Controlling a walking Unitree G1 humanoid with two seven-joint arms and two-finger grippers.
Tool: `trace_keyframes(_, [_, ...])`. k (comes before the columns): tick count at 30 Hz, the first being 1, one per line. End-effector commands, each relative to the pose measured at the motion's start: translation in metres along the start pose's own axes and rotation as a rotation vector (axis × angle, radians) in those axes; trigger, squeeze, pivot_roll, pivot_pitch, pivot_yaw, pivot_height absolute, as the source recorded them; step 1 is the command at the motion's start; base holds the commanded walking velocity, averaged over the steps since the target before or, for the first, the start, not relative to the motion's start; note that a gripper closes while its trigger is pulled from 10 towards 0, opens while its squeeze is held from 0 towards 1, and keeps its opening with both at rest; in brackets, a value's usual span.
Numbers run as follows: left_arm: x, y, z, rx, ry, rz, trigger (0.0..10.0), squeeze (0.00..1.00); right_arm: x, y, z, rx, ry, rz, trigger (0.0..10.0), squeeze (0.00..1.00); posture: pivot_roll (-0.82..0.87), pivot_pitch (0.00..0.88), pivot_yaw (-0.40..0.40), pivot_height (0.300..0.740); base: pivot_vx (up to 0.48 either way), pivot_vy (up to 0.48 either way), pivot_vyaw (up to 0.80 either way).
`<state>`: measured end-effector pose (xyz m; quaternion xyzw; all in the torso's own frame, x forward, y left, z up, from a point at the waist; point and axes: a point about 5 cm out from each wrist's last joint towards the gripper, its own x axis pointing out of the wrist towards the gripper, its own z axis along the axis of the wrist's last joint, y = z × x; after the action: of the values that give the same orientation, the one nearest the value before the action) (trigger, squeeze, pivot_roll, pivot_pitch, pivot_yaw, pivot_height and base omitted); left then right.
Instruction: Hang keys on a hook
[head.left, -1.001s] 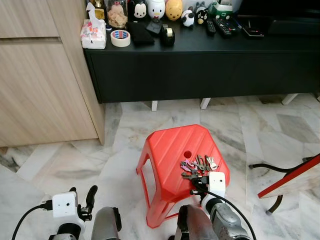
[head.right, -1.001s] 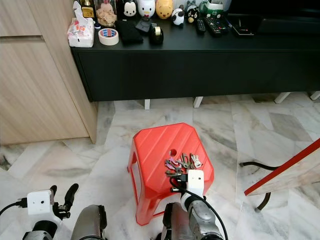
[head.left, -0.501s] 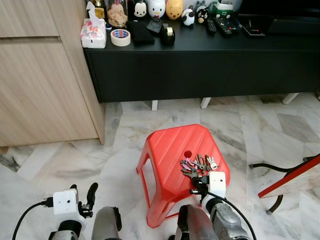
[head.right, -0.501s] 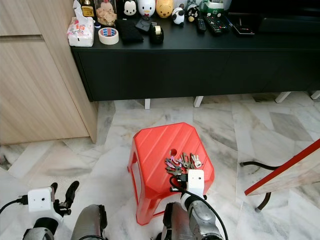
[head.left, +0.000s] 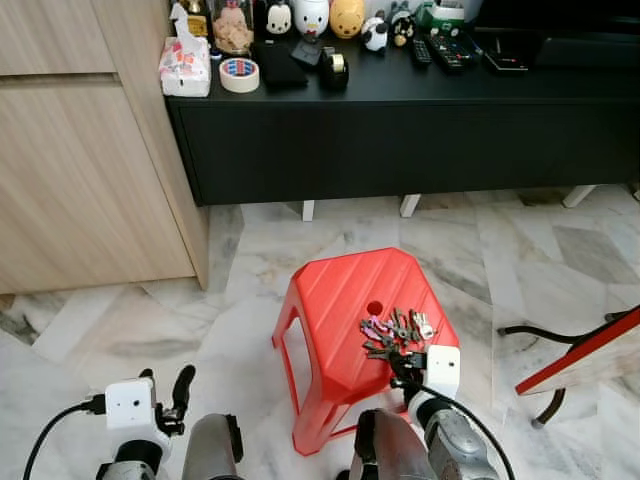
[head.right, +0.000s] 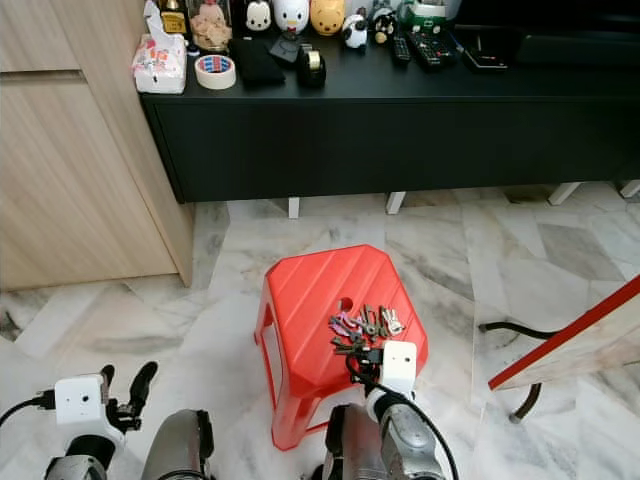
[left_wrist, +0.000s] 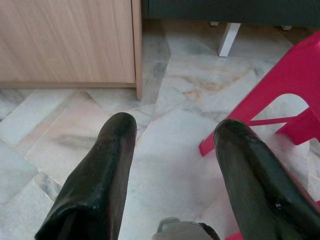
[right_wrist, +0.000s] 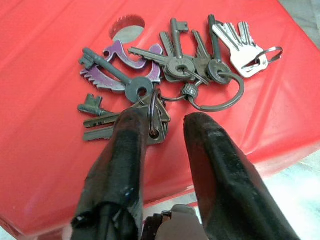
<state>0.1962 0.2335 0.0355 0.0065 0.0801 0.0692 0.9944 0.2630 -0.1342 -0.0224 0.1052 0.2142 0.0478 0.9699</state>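
My right hand (right_wrist: 160, 130), fingers parted, rests at the near edge of the key bunch (right_wrist: 175, 75), one finger (right_wrist: 125, 150) touching a ring, set, I judge, to close on it. The keys lie fanned on the red stool (head.left: 340, 300), beside its centre hole, not yet lifted. My left hand (left_wrist: 172, 145) hangs open over the marble floor (left_wrist: 175, 95), idle. Beyond stand a wooden cabinet (head.left: 90, 170) and a black surface (head.left: 400, 80); I cannot see a hook.
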Motion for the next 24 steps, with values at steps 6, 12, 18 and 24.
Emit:
trace_keyframes(6, [-0.003,0.003,-0.006,0.009,0.025,0.004,10.0,0.0,0.002,-0.001,0.006,0.019,-0.027,-0.011,10.0,0.0,0.13,0.177,-0.147,0.611,0.0,0.0,0.0])
trace_keyframes(12, [-0.004,0.003,-0.006,0.01,0.026,0.004,10.0,0.0,0.005,0.001,0.01,0.039,-0.024,0.0,10.0,0.0,0.14,0.185,-0.143,0.611,0.0,0.0,0.0])
trace_keyframes(18, [-0.005,0.002,-0.006,0.011,0.027,0.002,10.0,0.0,0.01,0.004,0.012,0.022,0.016,0.004,10.0,0.0,0.14,0.19,-0.144,0.611,0.0,0.0,0.0])
trace_keyframes(24, [-0.006,0.002,-0.006,0.011,0.029,0.0,10.0,0.0,0.012,0.007,0.013,0.002,0.042,0.024,10.0,0.0,0.13,0.197,-0.143,0.611,0.0,0.0,0.0])
